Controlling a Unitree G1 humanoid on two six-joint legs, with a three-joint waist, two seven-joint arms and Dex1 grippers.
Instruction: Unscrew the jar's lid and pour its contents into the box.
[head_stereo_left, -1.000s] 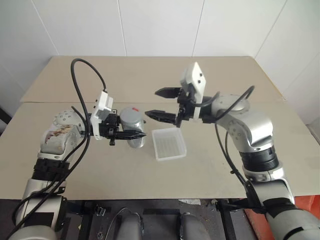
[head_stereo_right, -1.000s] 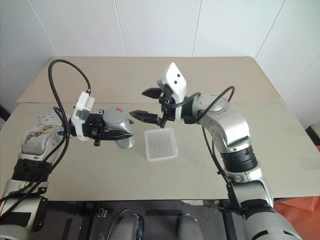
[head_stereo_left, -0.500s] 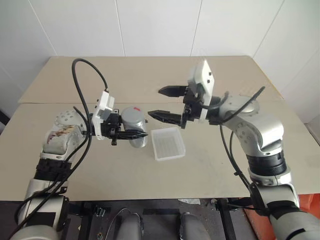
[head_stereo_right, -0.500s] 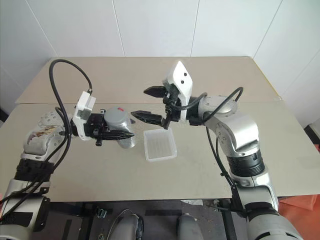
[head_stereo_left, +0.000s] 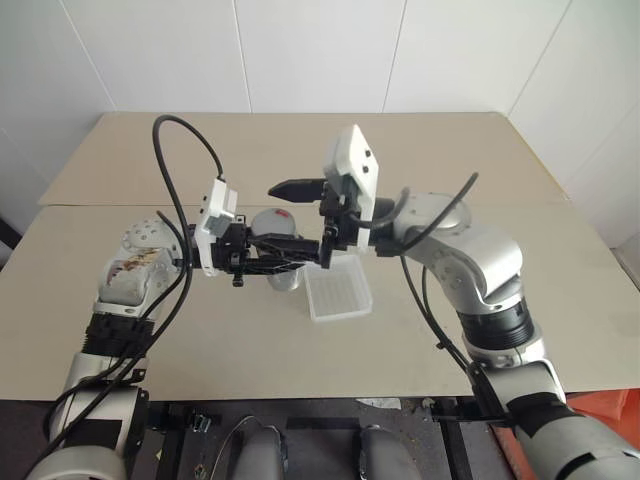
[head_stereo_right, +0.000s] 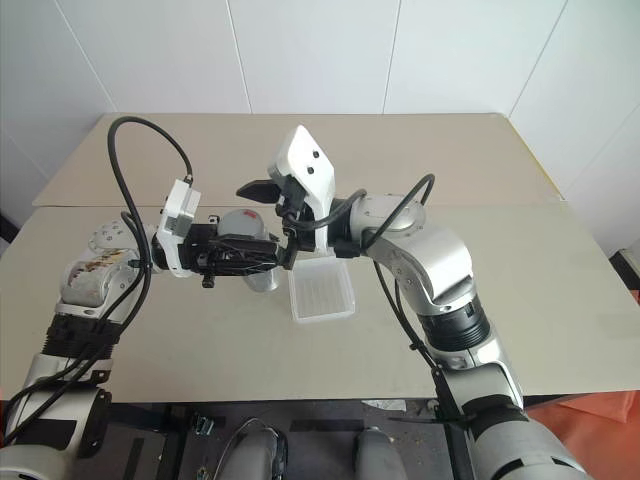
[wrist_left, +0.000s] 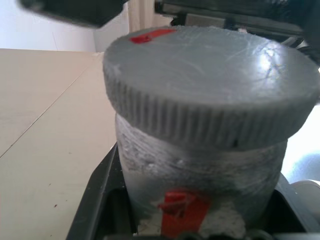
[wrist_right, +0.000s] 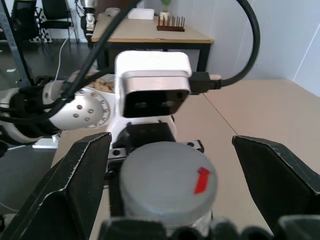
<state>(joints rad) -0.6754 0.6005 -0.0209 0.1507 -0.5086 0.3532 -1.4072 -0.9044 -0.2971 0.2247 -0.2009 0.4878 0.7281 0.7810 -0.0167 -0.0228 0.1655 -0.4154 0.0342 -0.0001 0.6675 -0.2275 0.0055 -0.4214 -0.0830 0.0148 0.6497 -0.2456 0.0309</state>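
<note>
My left gripper (head_stereo_left: 278, 252) is shut on the jar (wrist_left: 200, 165), a small upright cylinder with greyish walls and a red mark low on its side. The grey ribbed lid (wrist_left: 210, 95) sits on the jar, with a red mark at its rim. My right gripper (wrist_right: 171, 142) is open, and its two black fingers (wrist_right: 75, 185) stand either side of the lid (wrist_right: 167, 182) without touching it. The box (head_stereo_left: 338, 292), a shallow translucent white tray, lies on the table just right of the jar (head_stereo_left: 280, 240). The contents are hidden inside the jar.
The beige table (head_stereo_left: 200, 340) stretches wide around the box, with a seam across its back part. A black cable (head_stereo_left: 175, 150) loops up from my left wrist. A white wall stands behind the table.
My right gripper has swung left from above the box to the jar, and its open fingers now straddle the lid. My left gripper has moved the jar a little to the right.
</note>
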